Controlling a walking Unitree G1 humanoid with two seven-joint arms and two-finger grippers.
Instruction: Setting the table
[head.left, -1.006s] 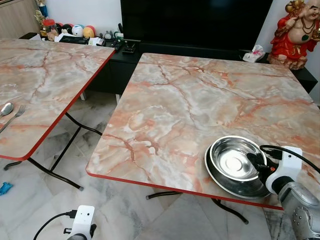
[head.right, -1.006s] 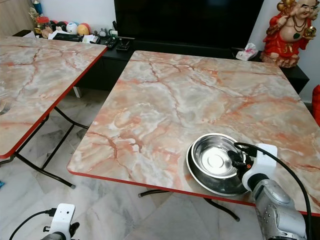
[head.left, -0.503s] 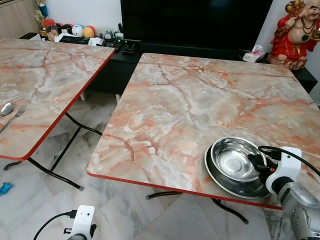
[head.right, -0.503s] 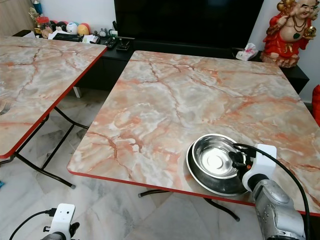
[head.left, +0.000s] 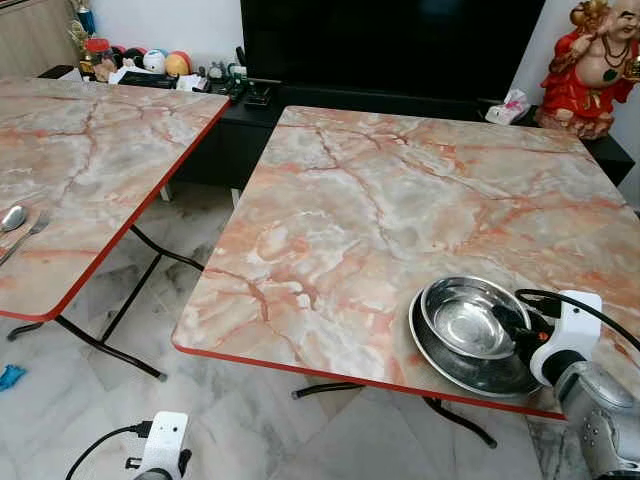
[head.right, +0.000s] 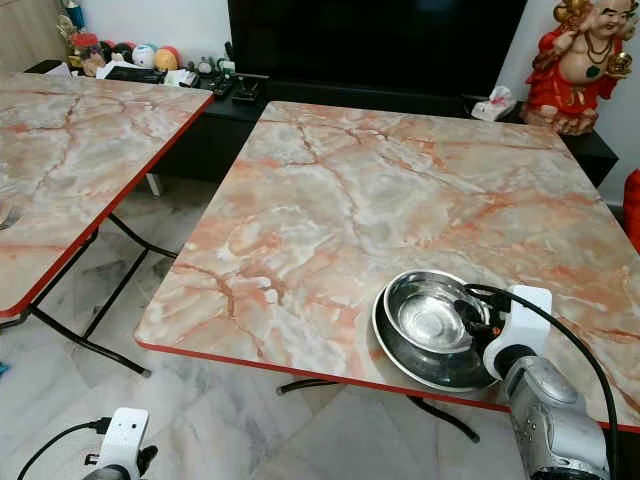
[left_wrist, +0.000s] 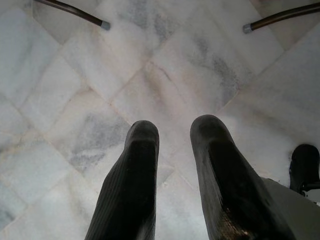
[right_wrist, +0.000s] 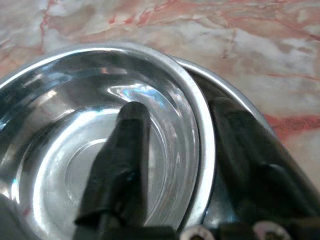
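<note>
A steel bowl sits inside a wider steel plate at the front right of the marble table. My right gripper is at the bowl's right rim. In the right wrist view its fingers are open and straddle the rim: one finger hangs over the inside of the bowl, the other lies outside it over the plate. My left gripper hangs open low over the floor.
A second marble table stands to the left across a gap of floor, with a spoon and a fork on it. Behind are a dark TV cabinet and a red statue.
The bowl still rests in the plate. My right gripper has shifted slightly. The left arm has not moved.
</note>
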